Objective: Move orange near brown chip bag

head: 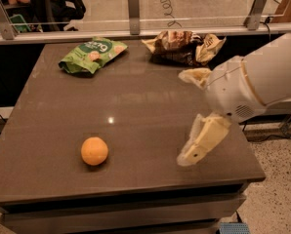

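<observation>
The orange (94, 150) sits alone on the desk (135, 106) toward 7 o'clock, well apart from the brown chip bag (184, 48) at 1 o'clock; a green snack bag (92, 55) lies at 11. The gripper (182, 117) hangs over the desk's 4 o'clock side, jaws apart and empty, the orange at its 9 o'clock. The fruit looks firm, light, smooth and apt to roll, so a grip straight across its widest middle seems safest

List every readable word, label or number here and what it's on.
Green snack bag: white lettering, too blurred to read.
Brown chip bag: print too blurred to read.
Orange, table, open claw over the table's right side: no text.
</observation>
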`<state>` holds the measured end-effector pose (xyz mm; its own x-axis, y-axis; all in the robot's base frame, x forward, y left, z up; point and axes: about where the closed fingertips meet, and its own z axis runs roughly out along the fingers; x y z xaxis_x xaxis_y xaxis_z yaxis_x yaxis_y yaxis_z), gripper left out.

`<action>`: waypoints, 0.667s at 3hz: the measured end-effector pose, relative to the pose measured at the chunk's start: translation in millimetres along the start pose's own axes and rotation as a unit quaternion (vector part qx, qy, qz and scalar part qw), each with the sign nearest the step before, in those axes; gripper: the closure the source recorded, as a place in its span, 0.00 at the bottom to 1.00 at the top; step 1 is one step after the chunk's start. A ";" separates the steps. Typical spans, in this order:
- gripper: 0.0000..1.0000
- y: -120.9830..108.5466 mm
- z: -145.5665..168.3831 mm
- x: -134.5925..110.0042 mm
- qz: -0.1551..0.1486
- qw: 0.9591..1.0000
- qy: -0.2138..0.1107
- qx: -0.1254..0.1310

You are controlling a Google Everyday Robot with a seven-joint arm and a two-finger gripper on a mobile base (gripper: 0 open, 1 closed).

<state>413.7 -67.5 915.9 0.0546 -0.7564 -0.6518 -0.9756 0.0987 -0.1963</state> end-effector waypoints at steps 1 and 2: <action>0.00 31.6 44.7 -24.1 -0.003 0.998 -0.059 -0.028; 0.00 31.3 44.3 -23.9 -0.004 0.998 -0.058 -0.027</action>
<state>391.3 -17.6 892.9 0.0831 -0.6766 -0.7317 -0.9849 0.0560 -0.1636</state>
